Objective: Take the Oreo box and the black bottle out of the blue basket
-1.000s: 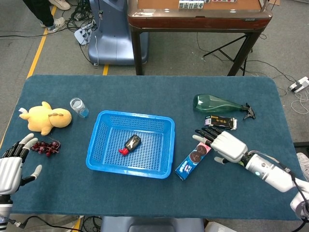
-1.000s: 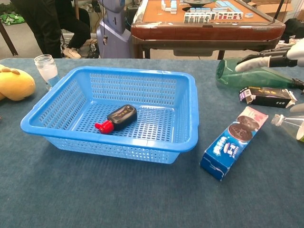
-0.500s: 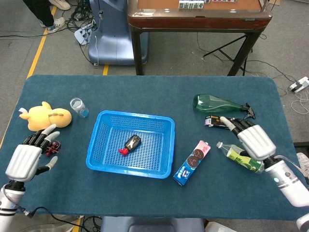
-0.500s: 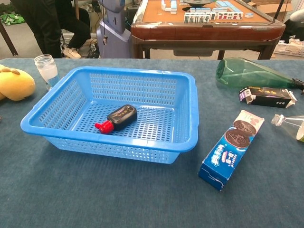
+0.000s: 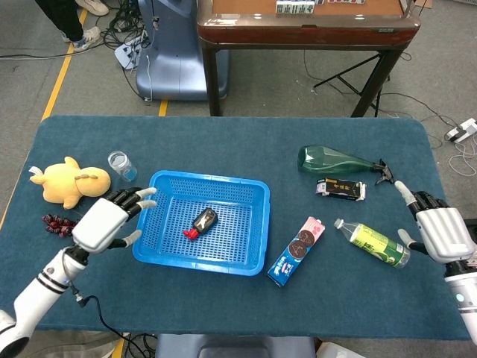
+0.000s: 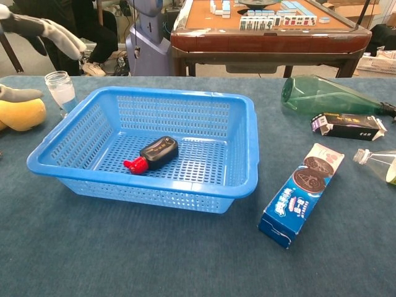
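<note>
Blue-and-pink cardboard Oreo box (image 5: 297,250) lies on blue tablecloth (image 5: 223,306) just right of blue perforated plastic basket (image 5: 256,224), outside it. Small black bottle with red cap (image 5: 201,221) lies on its side inside basket. Head view: left hand (image 5: 109,220) hovers at basket's left rim, fingers spread, empty; right hand (image 5: 441,232) at table's right edge, fingers apart, empty. Chest view: only left fingertips (image 6: 59,38) at top left, right hand out of frame

1. We see a yellow plush toy (image 5: 68,180) lying near the table's left edge.
2. A small clear glass jar (image 5: 121,165) stands just beside it.
3. A dark green glass bottle (image 5: 335,159) lies on its side, a flat black carton (image 5: 340,189) just in front.
4. A clear plastic bottle with a green label (image 5: 373,243) lies nearer us.
</note>
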{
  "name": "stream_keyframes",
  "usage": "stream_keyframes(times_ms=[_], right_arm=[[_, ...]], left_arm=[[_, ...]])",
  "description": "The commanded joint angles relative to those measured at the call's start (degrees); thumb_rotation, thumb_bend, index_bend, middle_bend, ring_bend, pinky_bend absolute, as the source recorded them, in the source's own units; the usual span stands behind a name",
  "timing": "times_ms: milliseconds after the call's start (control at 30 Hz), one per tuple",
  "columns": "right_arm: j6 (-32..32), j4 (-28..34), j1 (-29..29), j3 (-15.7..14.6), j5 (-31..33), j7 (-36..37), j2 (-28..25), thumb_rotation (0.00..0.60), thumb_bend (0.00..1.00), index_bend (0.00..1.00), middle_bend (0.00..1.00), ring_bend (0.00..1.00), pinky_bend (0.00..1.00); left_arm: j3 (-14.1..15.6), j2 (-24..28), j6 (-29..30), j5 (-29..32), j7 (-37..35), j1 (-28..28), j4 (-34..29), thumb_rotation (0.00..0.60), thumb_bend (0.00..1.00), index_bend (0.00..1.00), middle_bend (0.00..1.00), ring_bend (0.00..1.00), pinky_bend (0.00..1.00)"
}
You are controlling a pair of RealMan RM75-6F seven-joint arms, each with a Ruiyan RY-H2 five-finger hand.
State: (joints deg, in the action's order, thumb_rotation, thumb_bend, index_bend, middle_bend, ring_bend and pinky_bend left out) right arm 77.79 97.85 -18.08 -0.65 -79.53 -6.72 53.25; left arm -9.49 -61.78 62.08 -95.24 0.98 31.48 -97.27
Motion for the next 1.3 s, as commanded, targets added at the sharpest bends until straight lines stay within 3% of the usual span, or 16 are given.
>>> stream_keyframes(times_ms=[33, 333, 500, 800, 967, 1300], right_arm=[[-0.4, -0.2, 0.2, 0.4, -0.2, 0.3, 0.2, 0.6, 0.27, 0.06, 0.24, 0.2, 0.36], [-1.3, -0.5, 0.6, 1.7, -0.9, 1.6, 0.1, 0.6, 0.27, 0.06, 0.24, 0.2, 0.36], [-1.7, -0.6, 1.1, 2.2, -1.0, 2.5, -0.1, 0.6, 0.27, 0.06, 0.24, 0.2, 0.36], [-2.8, -1.0, 1.6, 3.0, -0.9, 3.5, -0.3, 0.6, 0.27, 0.06, 0.24, 0.2, 0.36], [-3.3, -1.2, 1.8, 3.4, -0.9, 4.1, -0.3, 0.6, 0.27, 0.06, 0.24, 0.2, 0.36], [-3.5, -1.8, 2.5, 3.8, -1.3, 5.5, -0.4, 0.6, 0.27, 0.06, 0.24, 0.2, 0.36]], left_arm=[[-1.3, -2.9, -6.8, 3.6, 2.2, 5.1, 1.8, 0.6, 0.33, 0.31, 0.19, 0.18, 0.25], [-3.3, -8.7, -15.6, 12.2, 8.5, 12.5, 3.6, 0.6, 0.27, 0.29, 0.19, 0.17, 0.26], [-2.9, -10.9, -21.0, 15.7, 11.7, 16.7, 5.3, 0.6, 0.27, 0.25, 0.19, 0.17, 0.26], [-1.4, -13.5, -27.9, 23.4, 17.7, 22.6, 6.9, 0.6, 0.31, 0.27, 0.14, 0.16, 0.21], [-0.8, -15.7, -27.3, 27.7, 21.5, 24.6, 8.7, 0.6, 0.3, 0.26, 0.13, 0.15, 0.2], [1.9, -20.0, -20.6, 38.9, 32.9, 26.3, 11.1, 0.6, 0.25, 0.26, 0.13, 0.15, 0.2]])
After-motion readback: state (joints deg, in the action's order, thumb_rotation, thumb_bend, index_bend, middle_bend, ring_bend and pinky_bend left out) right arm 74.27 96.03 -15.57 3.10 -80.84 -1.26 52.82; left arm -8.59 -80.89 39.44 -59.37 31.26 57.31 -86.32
